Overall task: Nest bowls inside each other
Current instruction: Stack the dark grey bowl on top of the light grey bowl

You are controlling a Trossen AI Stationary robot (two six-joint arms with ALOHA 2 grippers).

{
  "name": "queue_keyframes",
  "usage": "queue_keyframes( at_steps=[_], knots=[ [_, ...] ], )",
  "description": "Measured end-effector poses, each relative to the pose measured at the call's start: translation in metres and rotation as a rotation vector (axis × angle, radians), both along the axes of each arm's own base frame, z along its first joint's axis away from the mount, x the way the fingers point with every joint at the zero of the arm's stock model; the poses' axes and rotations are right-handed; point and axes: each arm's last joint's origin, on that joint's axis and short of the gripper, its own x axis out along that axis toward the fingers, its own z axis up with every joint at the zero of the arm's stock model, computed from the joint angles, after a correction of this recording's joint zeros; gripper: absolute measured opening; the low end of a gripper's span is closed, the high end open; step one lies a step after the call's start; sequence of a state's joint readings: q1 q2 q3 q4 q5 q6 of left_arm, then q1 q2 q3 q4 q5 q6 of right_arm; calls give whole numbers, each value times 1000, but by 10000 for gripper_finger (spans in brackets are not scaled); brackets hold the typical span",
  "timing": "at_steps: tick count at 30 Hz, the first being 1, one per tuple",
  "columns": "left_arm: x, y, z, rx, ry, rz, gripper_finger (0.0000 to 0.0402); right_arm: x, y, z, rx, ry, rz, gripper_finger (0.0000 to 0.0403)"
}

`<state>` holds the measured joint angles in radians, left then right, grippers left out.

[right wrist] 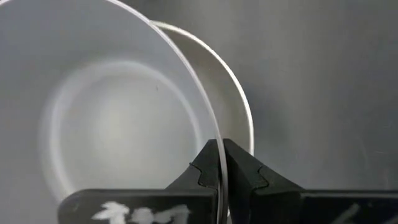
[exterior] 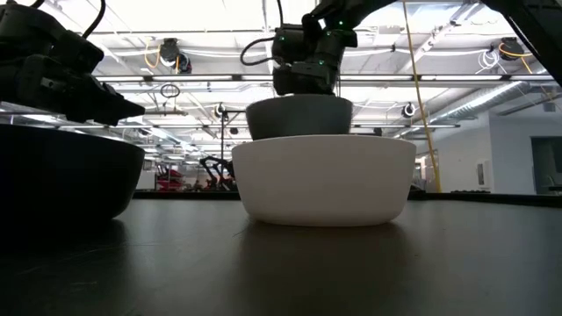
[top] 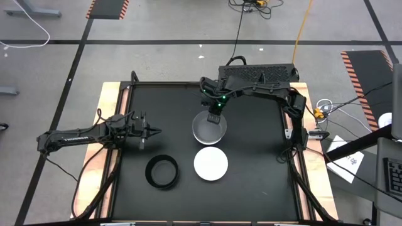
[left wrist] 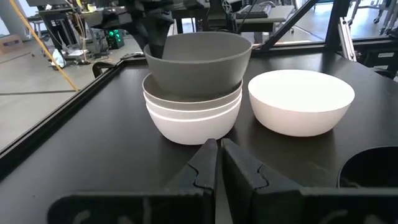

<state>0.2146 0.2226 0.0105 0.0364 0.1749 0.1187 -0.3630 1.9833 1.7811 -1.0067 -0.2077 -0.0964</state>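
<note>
A matte grey bowl [left wrist: 198, 59] stands upright with its lower part inside the top of a stack of white bowls [left wrist: 193, 115] near the table's middle. My right gripper [top: 213, 117] reaches down from the far side and is shut on it. A single white bowl [top: 210, 163] rests on its base nearer the front edge. A black bowl [top: 162, 171] rests to that bowl's left. My left gripper [top: 155, 132] hovers shut and level at the left, pointing toward the stack and holding nothing. My right gripper pinches the grey bowl's rim [right wrist: 216, 134] on its far side, one finger inside the bowl and one outside. The fingers come from above, slanting down from the far side. The bowl is upright, its base sunk into the top white bowl; whether it rests there I cannot tell.
The black mat is bounded by a raised frame [top: 125, 94]. Bare mat lies at the right [top: 264, 150] and at the far left [top: 157, 103]. A cable box [top: 257, 72] sits at the far edge.
</note>
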Motion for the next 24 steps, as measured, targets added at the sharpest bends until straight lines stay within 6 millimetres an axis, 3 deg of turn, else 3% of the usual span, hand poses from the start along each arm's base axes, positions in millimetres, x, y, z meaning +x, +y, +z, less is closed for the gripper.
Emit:
queue_keyframes(
  at_steps=[6, 19, 24],
  knots=[
    [0, 0, 0, -1, 0, 0, 26, -2, 0, -13, -4, 16, 21, 0],
    [0, 0, 0, -7, 0, 1, 26, 3, -4, -12, -75, -28, 1, 0],
    [0, 0, 0, -5, 0, 0, 26, 3, -4, -21, -74, -37, -20, 0]
  ],
)
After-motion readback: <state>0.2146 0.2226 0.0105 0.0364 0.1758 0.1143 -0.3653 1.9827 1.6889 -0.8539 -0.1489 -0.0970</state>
